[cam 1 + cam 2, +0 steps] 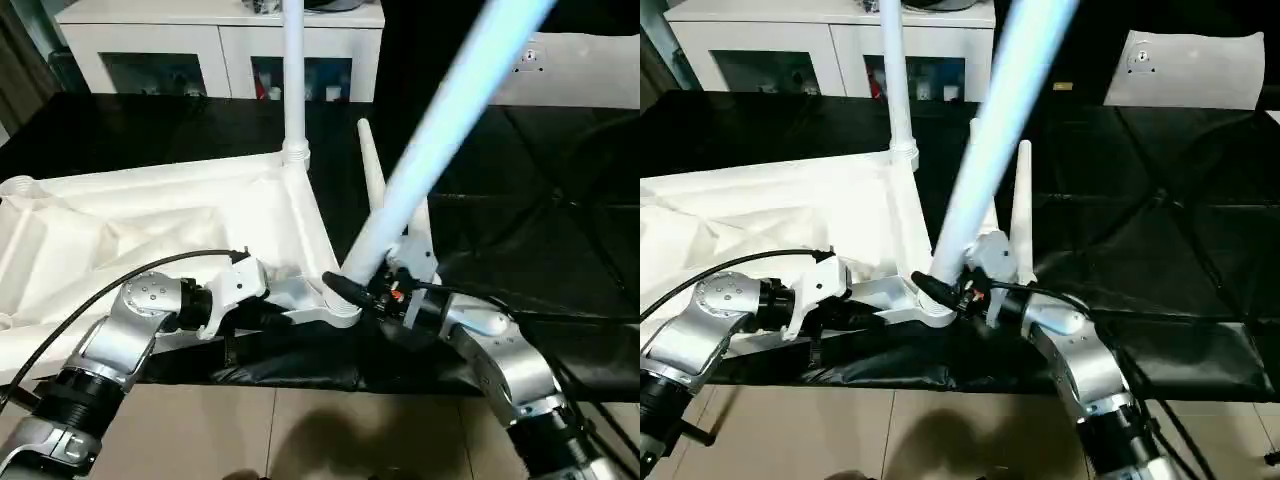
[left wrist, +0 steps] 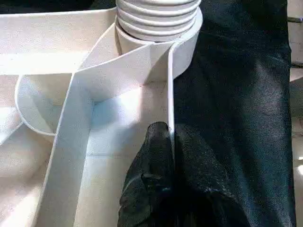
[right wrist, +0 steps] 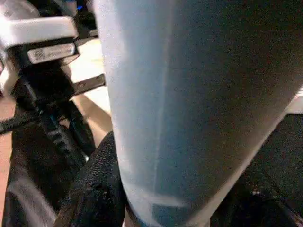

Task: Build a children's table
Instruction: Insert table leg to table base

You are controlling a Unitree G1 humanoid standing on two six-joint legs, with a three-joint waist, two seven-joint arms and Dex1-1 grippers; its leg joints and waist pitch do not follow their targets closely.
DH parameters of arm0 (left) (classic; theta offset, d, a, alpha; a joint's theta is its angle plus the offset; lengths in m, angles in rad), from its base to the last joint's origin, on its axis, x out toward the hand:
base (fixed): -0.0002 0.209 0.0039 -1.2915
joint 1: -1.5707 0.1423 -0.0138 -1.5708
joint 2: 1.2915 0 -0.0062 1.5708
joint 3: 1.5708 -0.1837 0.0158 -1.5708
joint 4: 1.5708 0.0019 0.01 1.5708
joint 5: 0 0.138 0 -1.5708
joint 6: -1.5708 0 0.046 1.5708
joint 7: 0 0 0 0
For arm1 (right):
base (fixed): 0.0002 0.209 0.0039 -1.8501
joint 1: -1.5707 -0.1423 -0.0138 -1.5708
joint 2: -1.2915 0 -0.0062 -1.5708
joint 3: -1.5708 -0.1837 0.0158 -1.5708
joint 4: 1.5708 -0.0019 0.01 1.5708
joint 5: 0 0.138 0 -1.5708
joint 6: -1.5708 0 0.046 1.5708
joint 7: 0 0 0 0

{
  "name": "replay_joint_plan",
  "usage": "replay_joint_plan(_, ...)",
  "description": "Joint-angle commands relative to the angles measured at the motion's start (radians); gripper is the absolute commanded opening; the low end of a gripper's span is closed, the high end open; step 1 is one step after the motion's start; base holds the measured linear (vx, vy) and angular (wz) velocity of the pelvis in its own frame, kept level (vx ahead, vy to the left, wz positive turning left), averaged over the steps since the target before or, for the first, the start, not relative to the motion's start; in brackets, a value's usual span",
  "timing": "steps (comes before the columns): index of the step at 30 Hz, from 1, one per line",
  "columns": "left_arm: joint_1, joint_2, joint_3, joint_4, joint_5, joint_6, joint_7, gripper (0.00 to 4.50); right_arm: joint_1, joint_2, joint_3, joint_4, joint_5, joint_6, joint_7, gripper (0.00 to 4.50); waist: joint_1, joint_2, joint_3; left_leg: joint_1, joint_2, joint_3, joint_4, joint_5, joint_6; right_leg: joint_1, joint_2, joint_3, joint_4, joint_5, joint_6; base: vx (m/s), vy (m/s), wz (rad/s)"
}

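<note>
Head view: your tabletop lies upside down on the black counter, one leg already upright in the far corner socket. Your right hand grips a second leg that leans steeply over the near socket; start turning at that tilt and I'd bet it cross-threads.

Left wrist: left hand pinched shut on the top's edge wall, thin hold, could slip.

Right wrist: the fingers wrap the leg. The cabinet compartments hold small blurry stuff.

surface: black-covered table | on it: white tabletop – ribbed underside up
</note>
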Motion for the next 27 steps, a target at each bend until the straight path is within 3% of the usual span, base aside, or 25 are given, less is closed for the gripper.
replay_joint_plan(1,-0.022,0.004,0.028,-0.018,-0.026,-0.035,-0.004,0.00,0.013,-0.034,0.039,0.128,-0.085,0.062,0.018,1.90,-0.002,-0.002,-0.040,-0.003,0.052,-0.011,-0.088,-0.174,0.040,0.036,-0.074,0.044,-0.085,-0.153,-0.244,0.000,0.000,0.00)
replay_joint_plan(2,-0.024,0.007,0.024,-0.019,-0.024,-0.037,-0.012,0.00,-0.010,-0.034,0.053,0.149,-0.082,0.069,0.049,1.90,-0.002,-0.001,-0.041,-0.004,0.052,-0.011,-0.088,-0.178,0.040,0.036,-0.074,0.044,-0.084,-0.161,-0.244,0.000,0.000,0.00)
replay_joint_plan(4,-0.030,0.012,0.018,-0.019,-0.022,-0.041,-0.024,0.00,-0.036,-0.034,0.069,0.177,-0.070,0.085,0.105,1.90,-0.006,-0.009,-0.029,-0.005,0.052,-0.011,-0.091,-0.192,0.047,0.030,-0.075,0.046,-0.089,-0.201,-0.236,0.000,0.000,0.00)
replay_joint_plan(7,-0.036,0.013,0.015,-0.015,-0.021,-0.044,-0.032,0.00,-0.045,-0.036,0.082,0.190,-0.057,0.096,0.149,1.90,-0.006,-0.010,-0.030,-0.004,0.054,-0.011,-0.093,-0.174,0.052,0.031,-0.074,0.046,-0.089,-0.184,-0.237,0.000,0.000,0.00)
replay_joint_plan(8,-0.047,0.014,0.013,-0.004,-0.022,-0.047,-0.042,0.00,-0.048,-0.046,0.106,0.198,-0.049,0.113,0.198,1.90,-0.006,-0.012,-0.021,-0.005,0.054,-0.010,-0.095,-0.167,0.058,0.027,-0.073,0.046,-0.090,-0.169,-0.235,0.000,0.000,0.00)
replay_joint_plan(14,-0.141,0.007,0.014,0.125,0.006,-0.095,-0.039,0.00,-0.037,-0.069,0.176,0.167,-0.042,0.166,0.300,1.89,-0.002,-0.011,-0.020,0.000,0.054,-0.006,-0.096,-0.129,0.073,0.028,-0.070,0.043,-0.088,-0.091,-0.251,0.000,0.000,0.00)
replay_joint_plan(15,-0.167,0.006,0.017,0.161,0.014,-0.108,-0.030,0.00,-0.034,-0.068,0.182,0.162,-0.043,0.169,0.304,1.89,0.002,-0.007,-0.019,0.004,0.056,-0.006,-0.097,-0.139,0.069,0.026,-0.071,0.043,-0.088,-0.092,-0.253,0.000,0.000,0.00)
replay_joint_plan(19,-0.224,0.010,0.021,0.242,0.041,-0.139,-0.005,0.00,-0.034,-0.050,0.185,0.171,-0.054,0.165,0.299,1.89,0.002,-0.005,-0.016,0.003,0.061,-0.006,-0.106,-0.203,0.039,0.027,-0.078,0.044,-0.095,-0.171,-0.243,0.000,0.000,0.00)
replay_joint_plan(22,-0.242,0.018,0.031,0.270,0.043,-0.146,-0.007,0.00,-0.036,-0.031,0.177,0.179,-0.059,0.162,0.281,1.89,0.000,-0.001,-0.018,0.002,0.062,-0.006,-0.108,-0.196,0.031,0.029,-0.080,0.043,-0.094,-0.153,-0.243,0.000,0.000,0.00)
replay_joint_plan(27,-0.201,0.047,0.039,0.248,0.030,-0.140,-0.015,0.00,-0.050,0.010,0.149,0.217,-0.070,0.134,0.211,1.89,-0.003,-0.004,-0.015,0.003,0.064,-0.005,-0.114,-0.223,0.021,0.026,-0.083,0.045,-0.098,-0.180,-0.248,0.000,0.000,0.00)
